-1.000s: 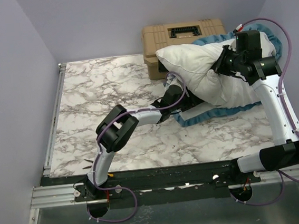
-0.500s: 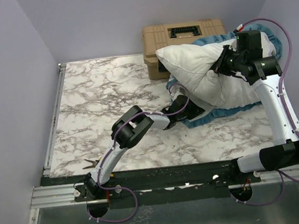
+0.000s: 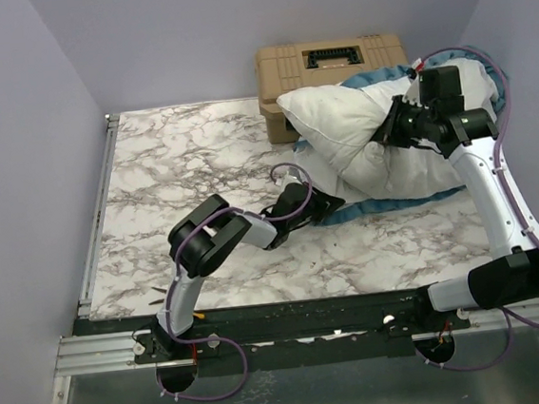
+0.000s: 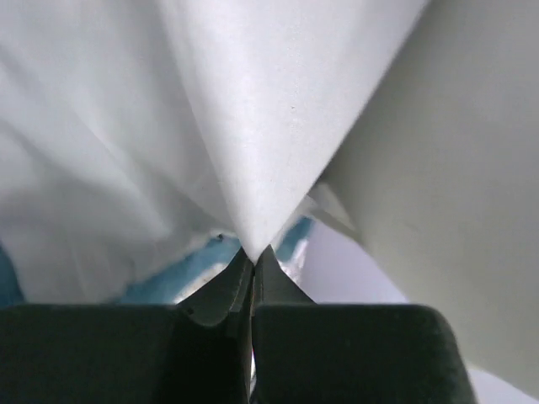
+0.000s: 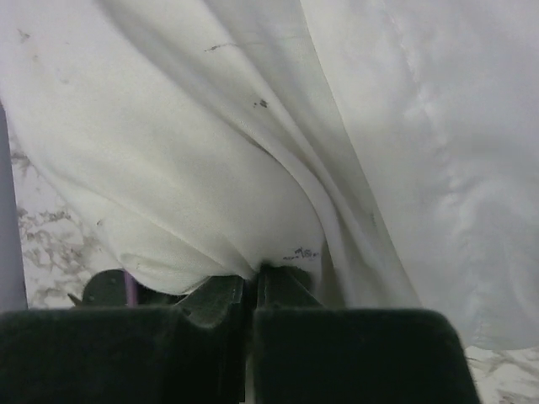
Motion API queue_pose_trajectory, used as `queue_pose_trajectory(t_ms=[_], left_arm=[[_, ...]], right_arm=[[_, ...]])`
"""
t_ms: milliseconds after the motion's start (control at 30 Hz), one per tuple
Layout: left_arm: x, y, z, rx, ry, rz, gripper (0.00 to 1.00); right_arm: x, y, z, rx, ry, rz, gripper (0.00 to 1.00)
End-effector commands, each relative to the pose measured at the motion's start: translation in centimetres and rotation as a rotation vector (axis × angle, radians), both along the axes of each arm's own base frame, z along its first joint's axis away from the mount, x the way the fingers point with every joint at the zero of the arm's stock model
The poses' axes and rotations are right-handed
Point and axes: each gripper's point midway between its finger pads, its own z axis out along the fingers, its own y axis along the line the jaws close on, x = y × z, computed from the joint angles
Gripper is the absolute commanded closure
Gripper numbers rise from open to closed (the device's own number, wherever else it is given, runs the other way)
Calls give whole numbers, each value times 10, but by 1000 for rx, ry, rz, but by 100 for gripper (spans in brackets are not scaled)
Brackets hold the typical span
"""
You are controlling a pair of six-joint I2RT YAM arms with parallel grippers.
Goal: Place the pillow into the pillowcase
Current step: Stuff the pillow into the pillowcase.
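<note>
The marble table (image 3: 180, 163) carries everything, and the tan box (image 3: 331, 72) at its far edge serves as the marker. The pillow (image 3: 338, 124) lies just in front of the box and to its right. Its left corner rises against the box's front, and its right end rests on white lining.

The pillowcase (image 3: 394, 204) spreads beneath the pillow, right of the box and nearer than it, with its blue frill showing around the rim. The pillow looks only partly in.

The right gripper (image 3: 384, 134), right of the box, is clamped on a bunch of pillow fabric, probably to drive it deeper. The left gripper (image 3: 319, 200), in front of the box at the case's near rim, has its jaws pressed together on a fold of white cloth beside the frill. This is likely to hold the mouth steady against that push.
</note>
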Motion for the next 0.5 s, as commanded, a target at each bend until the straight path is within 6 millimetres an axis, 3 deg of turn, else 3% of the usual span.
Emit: queue_pose_trajectory(t_ms=[0, 133, 233, 300, 367, 467], left_arm=[[3, 30, 59, -119, -58, 101, 100], [-10, 56, 71, -123, -54, 148, 100], [-18, 72, 68, -109, -37, 175, 100], [-19, 75, 63, -68, -28, 175, 100], [-17, 64, 64, -30, -84, 110, 100], [-14, 36, 76, -22, -175, -13, 70]], right_arm=[[-2, 20, -23, 72, -1, 136, 100], [-16, 34, -41, 114, 29, 212, 100], [-19, 37, -41, 125, 24, 217, 100], [-17, 35, -34, 116, -13, 209, 100], [-13, 28, -27, 92, -46, 169, 100], [-6, 13, -8, 37, -95, 92, 100]])
